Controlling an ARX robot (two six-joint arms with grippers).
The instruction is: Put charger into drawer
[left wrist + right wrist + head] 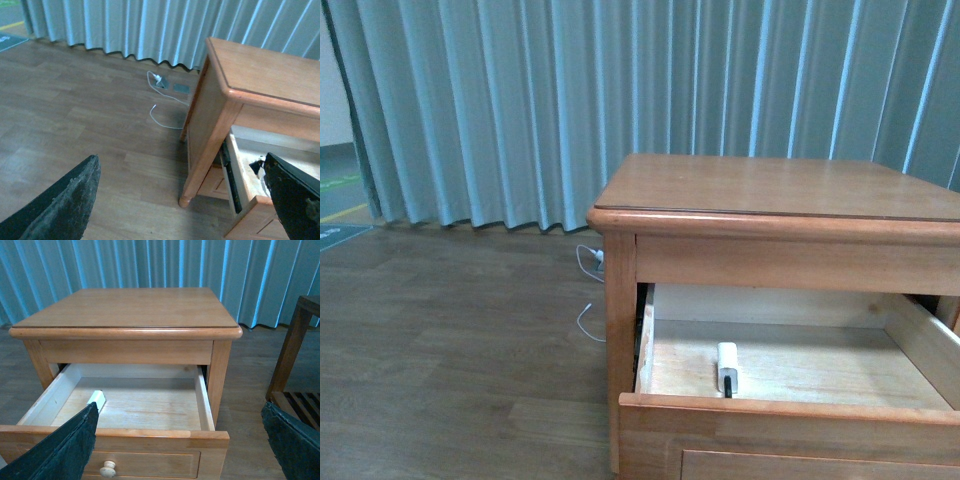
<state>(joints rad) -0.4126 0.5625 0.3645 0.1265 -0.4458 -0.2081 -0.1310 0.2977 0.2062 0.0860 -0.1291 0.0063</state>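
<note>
My left jaws stand wide with nothing between them, hanging over the wood floor (75,115) beside the cabinet's (770,185) left front corner. My right jaws are just as wide and hold nothing, hanging in front of the pulled-out drawer (150,432) and above its front panel. The drawer is the top 1 of the honey-brown cabinet and is drawn well out, so its pale bare-wood bottom is in plain sight. Its 1 round pale knob (107,469) shows low on the framed front. The charger (727,365) lies inside the drawer on that bare bottom, toward the left side and close to the front panel. A short bit of black cable leaves its near end. From my right wrist the white block (97,400) is partly hidden behind 1 dark finger (60,450). A thin white cord (160,107) lies on the floor beside the cabinet, below the pleated blue-grey curtain (520,100). The cabinet's worktop is bare wood.
</note>
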